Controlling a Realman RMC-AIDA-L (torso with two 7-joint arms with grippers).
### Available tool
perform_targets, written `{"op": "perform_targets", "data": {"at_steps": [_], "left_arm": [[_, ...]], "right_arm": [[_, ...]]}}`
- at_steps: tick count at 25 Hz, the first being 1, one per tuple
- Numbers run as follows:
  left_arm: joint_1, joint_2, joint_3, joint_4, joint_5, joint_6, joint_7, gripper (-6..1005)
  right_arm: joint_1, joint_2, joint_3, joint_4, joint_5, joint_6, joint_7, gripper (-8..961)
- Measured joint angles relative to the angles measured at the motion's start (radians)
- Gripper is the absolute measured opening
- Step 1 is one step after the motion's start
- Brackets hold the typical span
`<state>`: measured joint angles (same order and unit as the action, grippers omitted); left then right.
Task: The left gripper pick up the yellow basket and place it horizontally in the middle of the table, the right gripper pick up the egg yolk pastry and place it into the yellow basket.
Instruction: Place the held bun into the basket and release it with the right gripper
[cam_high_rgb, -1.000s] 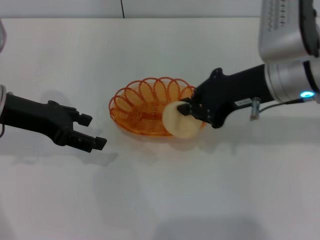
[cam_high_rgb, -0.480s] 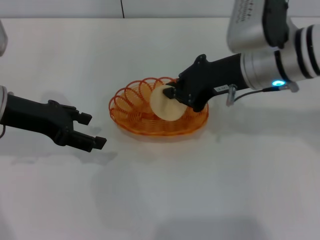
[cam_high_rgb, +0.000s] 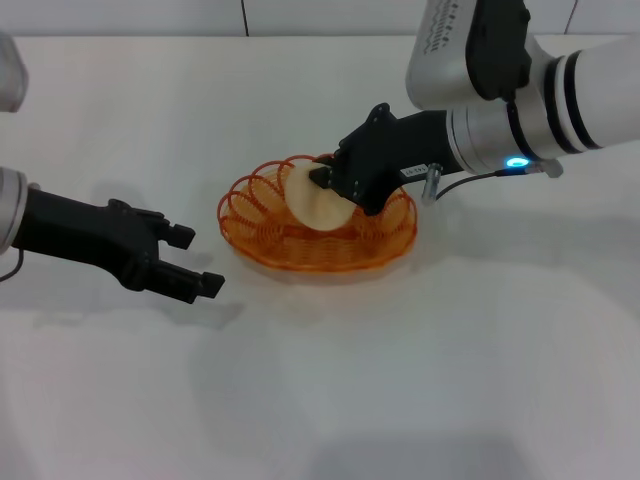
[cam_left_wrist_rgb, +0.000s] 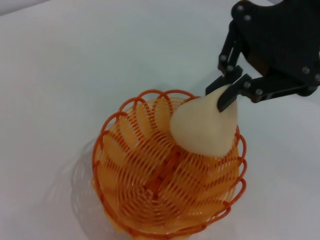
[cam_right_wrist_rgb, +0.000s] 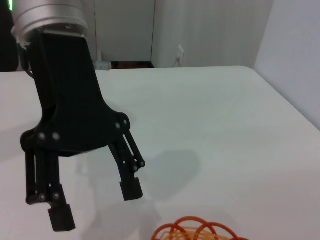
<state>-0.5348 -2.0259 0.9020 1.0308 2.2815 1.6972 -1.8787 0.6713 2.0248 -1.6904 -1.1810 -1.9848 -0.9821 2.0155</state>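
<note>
The yellow basket lies flat mid-table, seen from above in the left wrist view. Over its right-hand half, my right gripper is shut on the egg yolk pastry, a pale dome held tilted above the basket's inside. In the left wrist view the right gripper pinches the pastry at its edge. My left gripper stands open to the left of the basket, apart from it, with nothing between its fingers. The right wrist view shows the left gripper open beyond the basket's rim.
The white table stretches to the front and right of the basket. Its far edge meets a wall. A thin cable hangs off the right arm near the basket's right end.
My right gripper has carried the pastry leftward and away from me, from the basket's front right rim to over its inside. The left gripper has edged slightly right.
</note>
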Motion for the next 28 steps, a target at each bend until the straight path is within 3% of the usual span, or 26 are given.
{"op": "perform_targets", "data": {"at_steps": [8,16,23,28], "left_arm": [[-0.001,-0.001,0.0,0.0,0.0,0.0,-0.005,887],[-0.001,0.0,0.0,0.0,-0.001,-0.002,-0.006,887],[0.004,0.0,-0.003,0.0,-0.008,-0.003,-0.007,888],[0.006,0.0,-0.006,0.003,-0.009,-0.005,0.003,888]], "right_arm": [[0.015,0.0,-0.009,0.022,0.0,0.002,0.0,30],[0.007,-0.002,-0.011,0.007,0.0,-0.009,0.002,187],[-0.012,-0.006,-0.004,-0.026,0.031,-0.013,-0.001,460],[-0.116,-0.01,0.032,-0.137,0.032,-0.016,-0.015,638]]}}
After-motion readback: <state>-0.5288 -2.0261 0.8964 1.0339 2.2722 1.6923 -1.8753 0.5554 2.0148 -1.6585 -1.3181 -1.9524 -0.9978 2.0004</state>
